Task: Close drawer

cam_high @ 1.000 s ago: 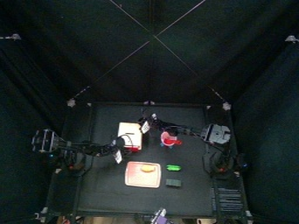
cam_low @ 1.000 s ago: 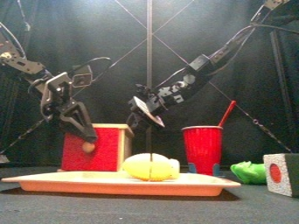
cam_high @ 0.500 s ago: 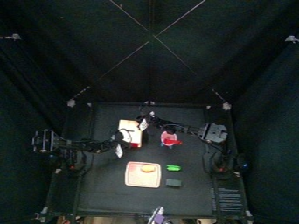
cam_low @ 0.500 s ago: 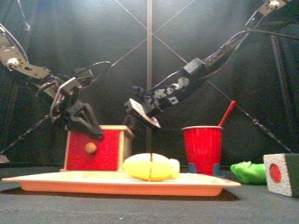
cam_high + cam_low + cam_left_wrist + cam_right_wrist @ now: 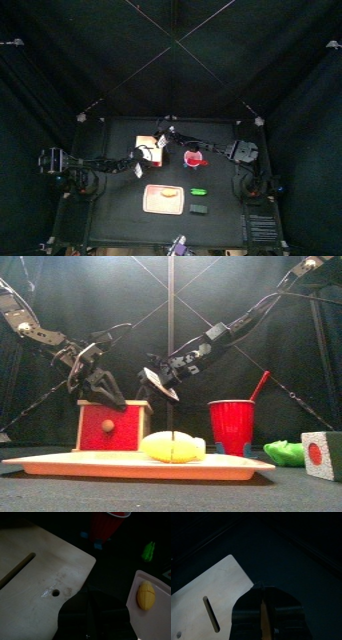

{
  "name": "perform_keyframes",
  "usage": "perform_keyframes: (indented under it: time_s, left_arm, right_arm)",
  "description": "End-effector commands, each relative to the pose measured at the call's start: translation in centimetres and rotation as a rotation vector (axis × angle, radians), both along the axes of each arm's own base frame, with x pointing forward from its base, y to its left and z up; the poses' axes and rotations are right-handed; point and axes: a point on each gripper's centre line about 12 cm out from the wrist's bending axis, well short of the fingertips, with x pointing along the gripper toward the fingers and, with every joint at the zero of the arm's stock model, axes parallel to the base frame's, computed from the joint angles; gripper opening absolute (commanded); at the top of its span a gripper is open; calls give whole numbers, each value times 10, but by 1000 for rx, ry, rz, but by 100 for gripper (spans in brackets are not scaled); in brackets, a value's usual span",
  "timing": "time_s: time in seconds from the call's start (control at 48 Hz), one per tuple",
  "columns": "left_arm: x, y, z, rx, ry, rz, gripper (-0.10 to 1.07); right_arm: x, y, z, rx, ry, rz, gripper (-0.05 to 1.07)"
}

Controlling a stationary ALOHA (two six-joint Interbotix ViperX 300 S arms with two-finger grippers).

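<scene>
Top view: a small black table [image 5: 127, 200] inside black curtains; the drawer [image 5: 151, 152], a small pale boxy wooden unit, stands left of the table's middle; the left gripper [image 5: 135, 157] reaches to its left edge from the picture's left, and the right gripper [image 5: 163, 139] reaches across from the right to the unit's far side; a round red plastic cup [image 5: 195, 159] stands just right of the unit; a flat pink-tan board [image 5: 164, 198] lies nearer the front, carrying a yellow rounded object [image 5: 167, 194]; a small green object [image 5: 198, 190] and a small dark block [image 5: 199, 209] lie to the board's right.

Front view: the drawer [image 5: 111, 426] shows a red front face with a pale round knob and a pale wooden frame, flush to the eye; the left gripper [image 5: 107, 394] hangs just above its top, jaws partly apart and holding nothing; the right gripper [image 5: 158, 387] hangs above and just right of the unit, jaws nearly together, nothing between them; the cup [image 5: 231, 424] stands right of the unit with a red straw [image 5: 257, 387] leaning out; the board [image 5: 54, 463] and yellow object [image 5: 174, 446] stand in front.

Left wrist view: the unit's pale wooden top [image 5: 33, 587], with a slot and a small hole, lies close below the dark jaws.

Right wrist view: the same slotted pale panel [image 5: 208, 602] lies beside the nearly closed jaws.
</scene>
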Motion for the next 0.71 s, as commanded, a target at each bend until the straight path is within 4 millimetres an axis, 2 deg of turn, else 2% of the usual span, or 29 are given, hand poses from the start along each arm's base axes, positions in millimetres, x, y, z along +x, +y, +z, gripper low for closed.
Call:
perform_keyframes:
  time_s: [0.0,0.25,0.562,0.688]
  left_arm:
    - [5,3,9,14,-33,2,44]
    - [-7,-1,18,24,-62,-3,44]
    - [-26,-22,64,75,-222,-77,44]
    - [-37,-26,72,103,-256,-100,44]
  right_arm:
    - [3,-1,20,-22,-37,4,32]
    - [2,1,33,-45,-60,8,32]
    - [-6,7,70,-116,-137,17,32]
    - [-11,12,77,-138,-168,18,32]
